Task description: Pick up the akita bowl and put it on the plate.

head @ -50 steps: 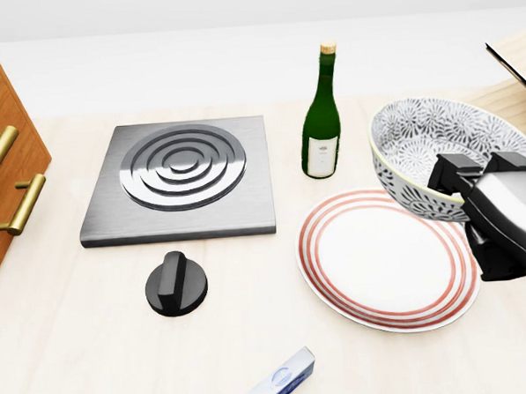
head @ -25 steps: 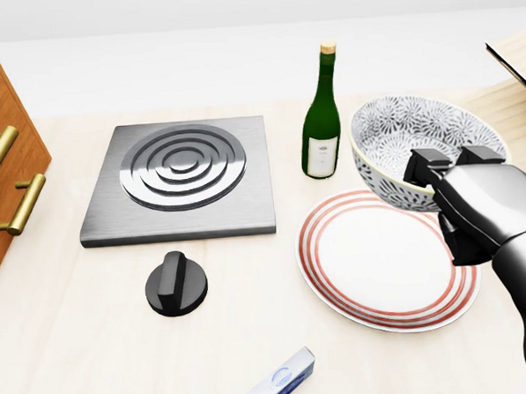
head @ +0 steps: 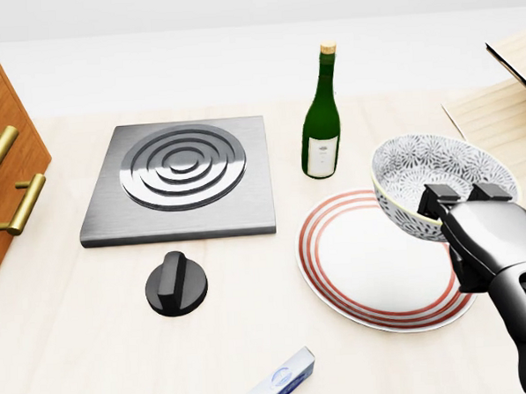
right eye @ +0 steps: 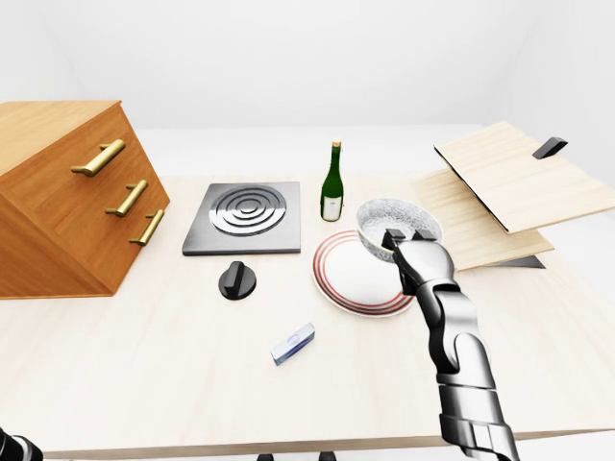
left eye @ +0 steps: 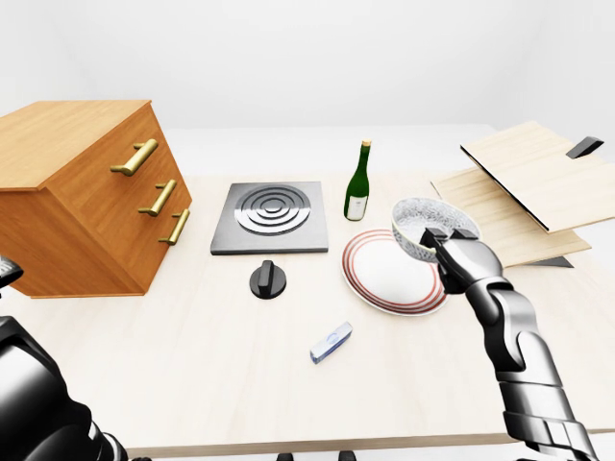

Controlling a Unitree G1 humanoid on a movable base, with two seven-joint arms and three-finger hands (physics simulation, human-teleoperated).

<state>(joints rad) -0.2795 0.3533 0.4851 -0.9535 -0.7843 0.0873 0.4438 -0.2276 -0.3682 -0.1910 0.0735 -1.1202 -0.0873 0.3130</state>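
Observation:
The akita bowl [head: 438,174], white with a dark flower pattern inside, hangs tilted over the right part of the red-ringed white plate [head: 363,253]. My right hand [head: 462,197] is shut on the bowl's near rim, with two dark fingertips [head: 435,197] hooked over the edge. The right-eye view shows the bowl [right eye: 397,221] above the plate's right edge [right eye: 360,279]; whether it touches the plate I cannot tell. Only the dark upper part of my left arm [left eye: 34,403] shows, at the bottom left of the left-eye view; its hand is out of sight.
A green wine bottle [head: 321,123] stands just above the plate. To the left lie a grey burner plate [head: 183,179] and a black knob [head: 176,284]. A small blue-white box [head: 280,379] lies below. A wooden drawer cabinet [left eye: 86,192] stands left, wooden boards [left eye: 528,182] right.
My right hand first carried the bowl leftward, then brought it down and slightly right, lower over the plate's right side. The camera has not moved.

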